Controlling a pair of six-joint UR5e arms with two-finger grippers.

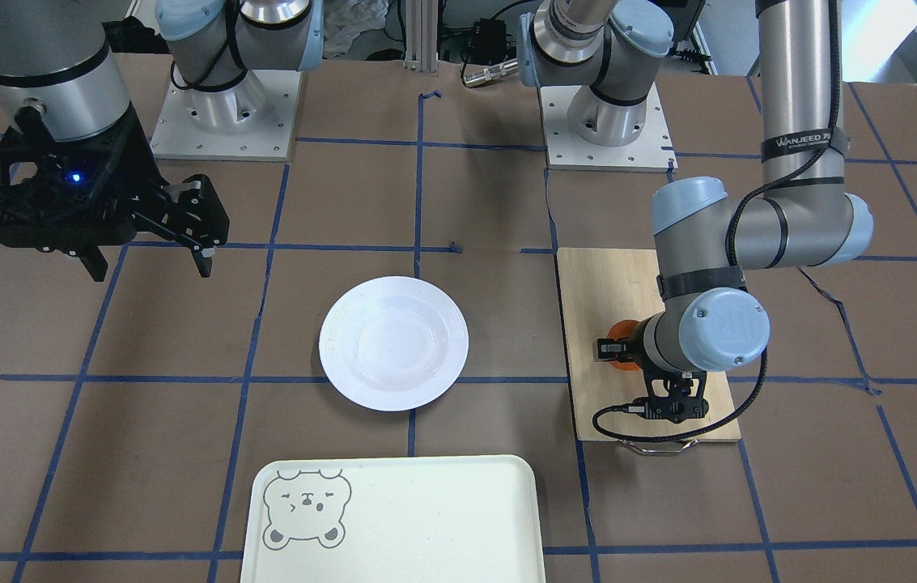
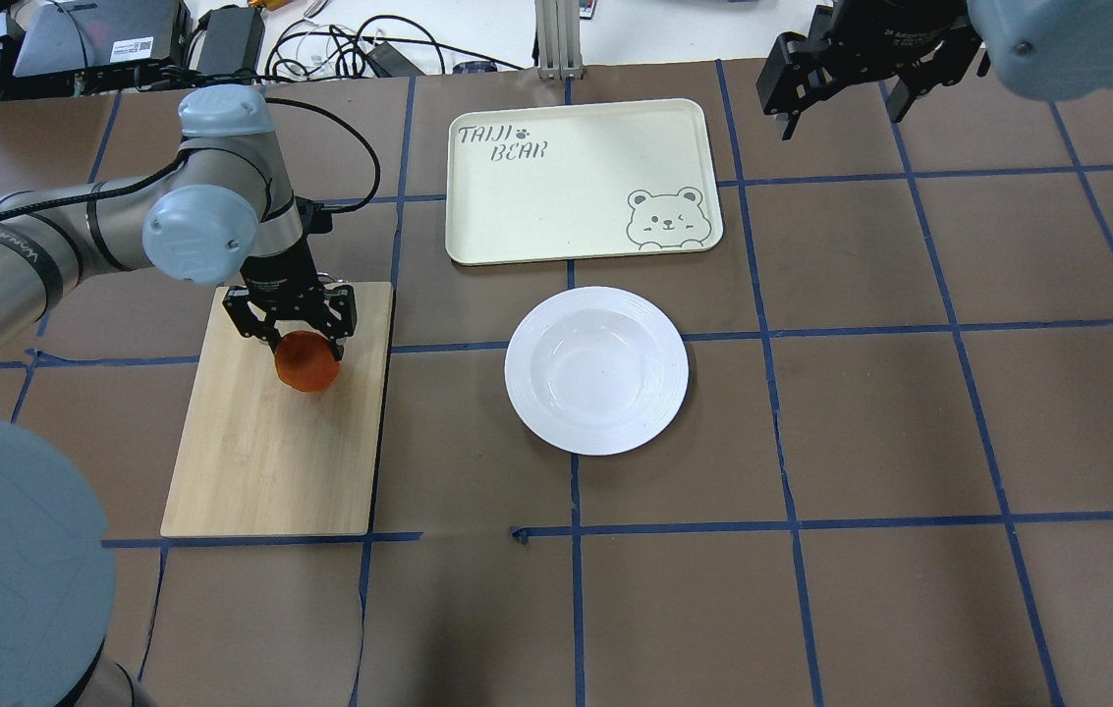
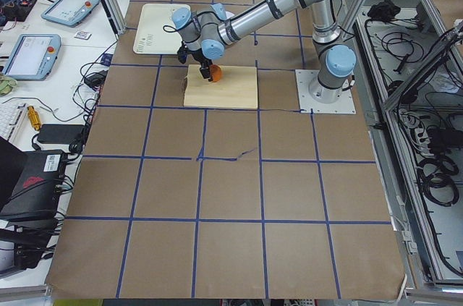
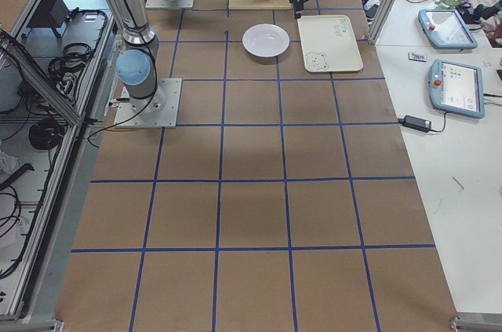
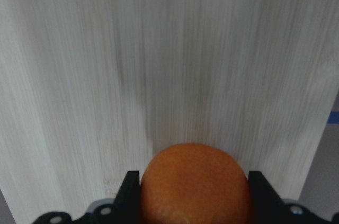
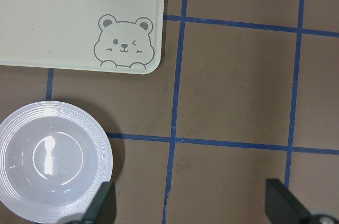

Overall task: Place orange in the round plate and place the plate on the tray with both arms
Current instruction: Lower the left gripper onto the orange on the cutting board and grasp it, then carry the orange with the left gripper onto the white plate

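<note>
The orange [image 2: 306,365] sits between the fingers of my left gripper [image 2: 306,346], which is shut on it over the bamboo board [image 2: 261,462]. In the left wrist view the orange [image 5: 194,179] fills the gap between both black fingers [image 5: 130,189]. I cannot tell whether it touches the board. The round plate [image 2: 596,369] lies empty at the table's middle. The tray [image 2: 576,187] lies empty just beyond the plate, bear drawing toward it. My right gripper [image 1: 148,267] hangs open and high, off to the plate's right, holding nothing. Plate [image 6: 53,160] and tray [image 6: 63,17] show below it.
The bamboo board [image 1: 587,308] has a metal handle [image 1: 656,447] at its far end. Blue tape lines cross the brown table cover [image 2: 910,442]. Cables and devices lie past the table's far edge [image 2: 320,39]. The arm bases [image 1: 223,113] stand on the robot's side.
</note>
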